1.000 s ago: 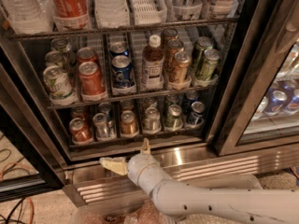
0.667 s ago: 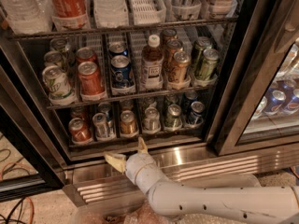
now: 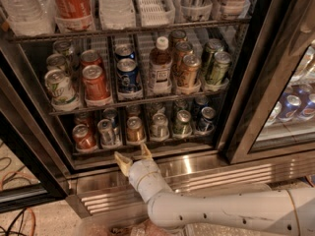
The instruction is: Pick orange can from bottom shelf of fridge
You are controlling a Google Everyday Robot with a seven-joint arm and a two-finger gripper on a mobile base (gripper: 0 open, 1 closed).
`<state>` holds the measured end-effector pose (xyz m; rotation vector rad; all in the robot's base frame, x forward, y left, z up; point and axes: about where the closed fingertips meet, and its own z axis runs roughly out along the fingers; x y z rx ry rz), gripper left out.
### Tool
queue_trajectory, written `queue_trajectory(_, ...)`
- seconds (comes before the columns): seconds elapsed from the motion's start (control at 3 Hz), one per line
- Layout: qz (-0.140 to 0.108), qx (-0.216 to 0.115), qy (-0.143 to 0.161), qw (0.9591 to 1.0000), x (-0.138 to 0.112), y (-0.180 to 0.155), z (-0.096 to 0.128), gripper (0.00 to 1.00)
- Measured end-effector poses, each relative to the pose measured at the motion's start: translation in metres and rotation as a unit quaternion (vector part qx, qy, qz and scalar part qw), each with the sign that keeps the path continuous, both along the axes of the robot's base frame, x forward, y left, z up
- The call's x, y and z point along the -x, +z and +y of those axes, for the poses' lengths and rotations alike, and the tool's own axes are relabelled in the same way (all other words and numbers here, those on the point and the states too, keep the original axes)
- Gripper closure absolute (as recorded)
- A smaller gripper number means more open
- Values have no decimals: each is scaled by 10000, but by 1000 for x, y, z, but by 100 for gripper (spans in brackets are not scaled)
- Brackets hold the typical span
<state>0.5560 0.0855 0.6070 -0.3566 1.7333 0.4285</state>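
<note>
Claw [image 3: 134, 156] moved nearer bottom shelf [image 3: 167, 142], fingers spread, just below orange can [image 3: 135, 129]; rear cans [image 3: 111, 114] dim, half hidden.

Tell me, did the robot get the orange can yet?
Not yet. Done: the fridge is open, and the gripper sits just below the orange can, at the front of the bottom shelf. In hand: nothing, it is open and empty. Left: reach in, close on the can, pull it out.

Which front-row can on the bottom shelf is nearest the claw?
The orange can, third from left, the only copper-coloured one, directly above the open claw.
</note>
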Motion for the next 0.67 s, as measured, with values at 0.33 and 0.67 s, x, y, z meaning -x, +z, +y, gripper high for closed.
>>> queue_trajectory(0.33, -169, 76, -271, 9995, -14, -2, -3, 20)
queue_trajectory(0.67, -283, 168, -543, 9980, -28, -3, -10, 24)
